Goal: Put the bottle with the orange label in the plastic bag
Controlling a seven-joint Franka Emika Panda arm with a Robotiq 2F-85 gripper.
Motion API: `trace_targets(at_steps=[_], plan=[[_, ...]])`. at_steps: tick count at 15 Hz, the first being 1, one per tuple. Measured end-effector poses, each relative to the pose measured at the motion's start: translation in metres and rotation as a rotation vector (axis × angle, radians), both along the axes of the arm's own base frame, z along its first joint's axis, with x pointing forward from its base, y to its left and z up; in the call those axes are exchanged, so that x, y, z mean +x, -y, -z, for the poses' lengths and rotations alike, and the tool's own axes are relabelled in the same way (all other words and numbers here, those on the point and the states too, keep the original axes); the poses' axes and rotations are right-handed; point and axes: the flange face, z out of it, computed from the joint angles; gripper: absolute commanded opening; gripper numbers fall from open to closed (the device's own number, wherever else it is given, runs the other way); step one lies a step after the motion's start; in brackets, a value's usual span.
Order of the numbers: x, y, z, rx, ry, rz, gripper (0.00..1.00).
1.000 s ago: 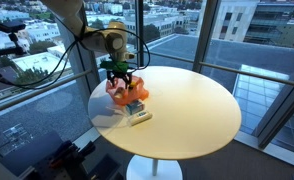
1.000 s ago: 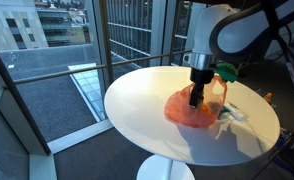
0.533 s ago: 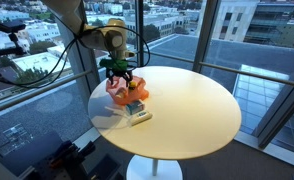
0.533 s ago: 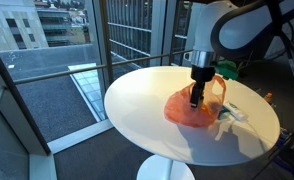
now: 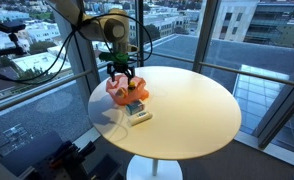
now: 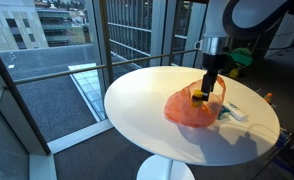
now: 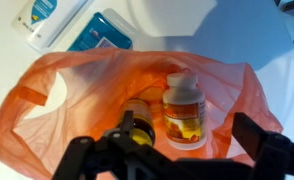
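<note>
The orange plastic bag point(image 7: 67, 95) lies open on the round white table point(image 5: 187, 110). The bottle with the orange label point(image 7: 184, 110), white-capped, lies inside the bag next to a darker bottle point(image 7: 139, 118). My gripper point(image 7: 187, 140) hangs just above the bag with its jaws open and empty, one finger on each side of the labelled bottle. In both exterior views the gripper point(image 5: 122, 72) point(image 6: 205, 88) sits over the bag point(image 5: 125, 94) point(image 6: 187, 110) near the table's edge.
Two flat blue-and-white packets point(image 7: 102, 30) point(image 7: 52, 15) point(image 5: 140, 116) lie on the table right beside the bag; they also show in both exterior views point(image 6: 230, 113). Glass walls and railings surround the table.
The gripper has lifted up out of the bag and shifted slightly sideways. The bottle with the orange label stays lying in the bag.
</note>
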Motion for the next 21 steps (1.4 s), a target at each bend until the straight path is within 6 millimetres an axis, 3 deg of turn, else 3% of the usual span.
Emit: trace_targets(at_steps=[9, 21], plan=[[-0.023, 0.07, -0.052, -0.031, 0.005, 0.178, 1.0], [-0.103, 0.09, -0.133, -0.069, -0.033, 0.315, 1.0]])
